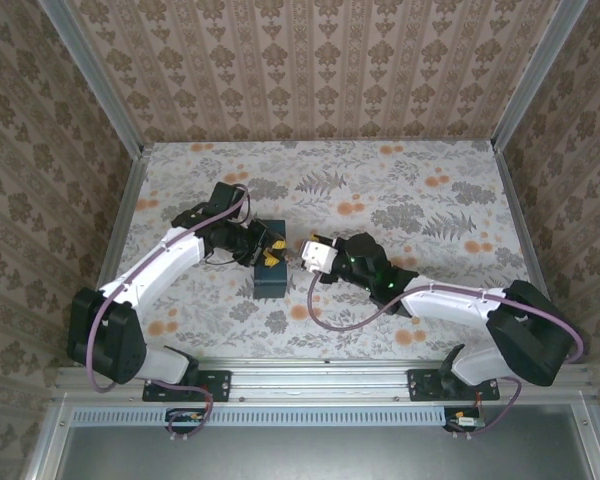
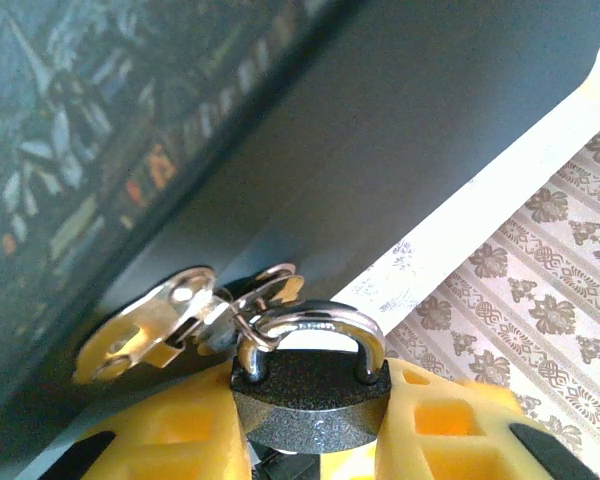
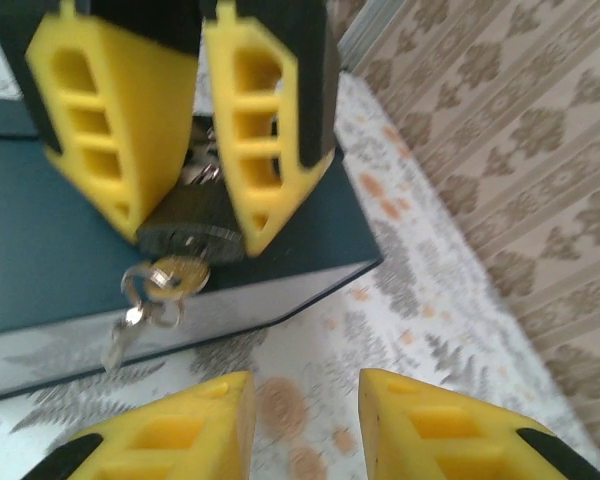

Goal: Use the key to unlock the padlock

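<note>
Teal box (image 1: 270, 281), floral tabletop (image 1: 410, 180), patterned walls (image 1: 310, 70)

We're looking at a lab robot cell: aluminium frame (image 1: 92, 78), wallpapered walls (image 1: 320, 70), patterned tabletop (image 1: 430, 200), mounting rail (image 1: 320, 378).

Both arms look like twins tbh. The left arm (image 1: 160, 262) and right arm (image 1: 450, 298) each have a glossy white link between chunky black joint housings, with a thin purple cable (image 1: 325, 320) looping alongside. The left claw (image 3: 192, 230) and right claw (image 3: 305, 425) have yellow plastic fingers (image 3: 150, 100) with rectangular cut-out slots and black backing.
</note>
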`<state>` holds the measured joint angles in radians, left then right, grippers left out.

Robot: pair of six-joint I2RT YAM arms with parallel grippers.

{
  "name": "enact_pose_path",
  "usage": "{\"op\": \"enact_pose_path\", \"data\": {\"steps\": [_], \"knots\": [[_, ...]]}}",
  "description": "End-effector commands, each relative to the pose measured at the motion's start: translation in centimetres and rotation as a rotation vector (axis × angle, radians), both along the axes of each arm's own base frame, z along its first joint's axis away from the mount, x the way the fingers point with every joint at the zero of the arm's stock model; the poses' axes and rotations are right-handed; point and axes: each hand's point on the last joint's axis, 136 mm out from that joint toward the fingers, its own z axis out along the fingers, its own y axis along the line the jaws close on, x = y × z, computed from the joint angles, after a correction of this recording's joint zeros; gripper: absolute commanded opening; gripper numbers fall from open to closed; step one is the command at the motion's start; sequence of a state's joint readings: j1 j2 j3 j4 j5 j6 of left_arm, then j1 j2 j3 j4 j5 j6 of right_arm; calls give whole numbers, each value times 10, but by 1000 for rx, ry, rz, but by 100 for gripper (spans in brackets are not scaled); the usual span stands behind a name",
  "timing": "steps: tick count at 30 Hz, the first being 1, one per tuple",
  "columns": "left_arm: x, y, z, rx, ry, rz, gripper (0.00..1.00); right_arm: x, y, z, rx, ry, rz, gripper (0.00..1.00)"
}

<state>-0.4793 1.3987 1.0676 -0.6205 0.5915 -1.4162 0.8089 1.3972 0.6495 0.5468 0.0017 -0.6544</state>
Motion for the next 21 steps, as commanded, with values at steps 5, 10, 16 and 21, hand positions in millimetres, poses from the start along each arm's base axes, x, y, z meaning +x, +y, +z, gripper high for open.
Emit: {"op": "enact_pose_path", "data": {"steps": [5, 10, 16, 21], "knots": [[5, -3, 14, -44, -29, -11, 0, -5, 20, 10, 24, -66, 15, 33], [4, -2, 12, -50, -29, 4, 0, -13, 20, 3, 11, -34, 41, 31], [2, -1, 9, -44, -20, 5, 0, -19, 22, -3, 6, -6, 59, 30], [2, -1, 9, -46, -18, 9, 0, -19, 28, -5, -5, -1, 75, 30]]}}
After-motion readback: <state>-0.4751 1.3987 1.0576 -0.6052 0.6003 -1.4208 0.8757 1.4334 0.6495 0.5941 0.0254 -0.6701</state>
